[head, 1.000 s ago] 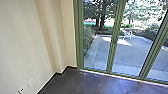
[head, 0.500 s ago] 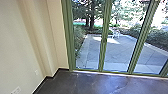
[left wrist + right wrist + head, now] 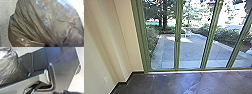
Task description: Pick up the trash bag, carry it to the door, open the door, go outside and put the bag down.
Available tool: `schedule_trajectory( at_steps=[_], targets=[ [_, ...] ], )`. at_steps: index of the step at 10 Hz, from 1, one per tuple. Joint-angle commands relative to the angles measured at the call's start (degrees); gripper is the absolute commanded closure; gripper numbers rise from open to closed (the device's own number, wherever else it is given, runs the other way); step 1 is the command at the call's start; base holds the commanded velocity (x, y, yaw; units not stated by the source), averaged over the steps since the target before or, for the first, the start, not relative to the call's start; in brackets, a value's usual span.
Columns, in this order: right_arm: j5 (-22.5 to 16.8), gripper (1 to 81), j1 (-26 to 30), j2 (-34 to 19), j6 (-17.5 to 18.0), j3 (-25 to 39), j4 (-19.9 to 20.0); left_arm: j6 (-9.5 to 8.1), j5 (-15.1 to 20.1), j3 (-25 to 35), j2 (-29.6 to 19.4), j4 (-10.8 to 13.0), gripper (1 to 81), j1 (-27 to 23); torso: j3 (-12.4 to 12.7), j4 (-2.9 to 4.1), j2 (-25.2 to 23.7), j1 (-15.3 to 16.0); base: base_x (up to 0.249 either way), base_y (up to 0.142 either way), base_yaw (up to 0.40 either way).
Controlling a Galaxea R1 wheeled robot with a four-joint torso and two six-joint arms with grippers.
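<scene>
- We have the trash bag (image 3: 33,23) close to our left wrist, its thin brownish-grey plastic shiny and translucent, with long folds running together at one side.
- We cannot tell whether our left jaws are spread, pressed together or pinching the bag.
- From our right wrist, we see crinkled plastic of the bag near our own dark plate (image 3: 62,67) and jointed bar (image 3: 23,83); we cannot tell whether it touches them.
- We cannot tell how our right jaws stand either.
- Ahead of us stand tall glass panels (image 3: 190,50) in green frames (image 3: 177,47), reaching down to the dark, glossy floor (image 3: 184,83); we cannot tell which panel is the door.
- On our left, a cream wall (image 3: 97,50) with a small pale plate (image 3: 105,79) low down meets the floor at a dark baseboard (image 3: 122,83).
- Beyond the glass we see a sunlit paved yard (image 3: 190,51), white furniture (image 3: 188,32), shrubs (image 3: 229,36) and trees (image 3: 164,15).
</scene>
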Motion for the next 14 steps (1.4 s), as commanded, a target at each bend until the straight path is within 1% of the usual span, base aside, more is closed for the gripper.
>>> schedule_trajectory(
  at_steps=[1,4,14],
  targets=[
    [-3.1,1.0,2.1,0.5,-0.1,0.4,-0.4,0.24,4.0,0.0,0.3,0.7,81.1,-2.4,0.0,0.00,0.0,0.0,0.000,0.000,-0.315],
    [-3.0,1.0,2.0,0.5,-0.1,0.4,-0.4,0.24,4.0,0.0,0.4,1.3,81.1,-2.4,0.0,0.00,0.0,0.0,0.000,0.000,-0.318],
    [-2.9,1.0,2.0,0.6,-0.2,0.4,-0.4,0.24,4.0,0.0,0.4,1.3,81.1,-2.4,0.0,0.00,0.0,0.0,0.000,0.000,-0.319]
  ],
)
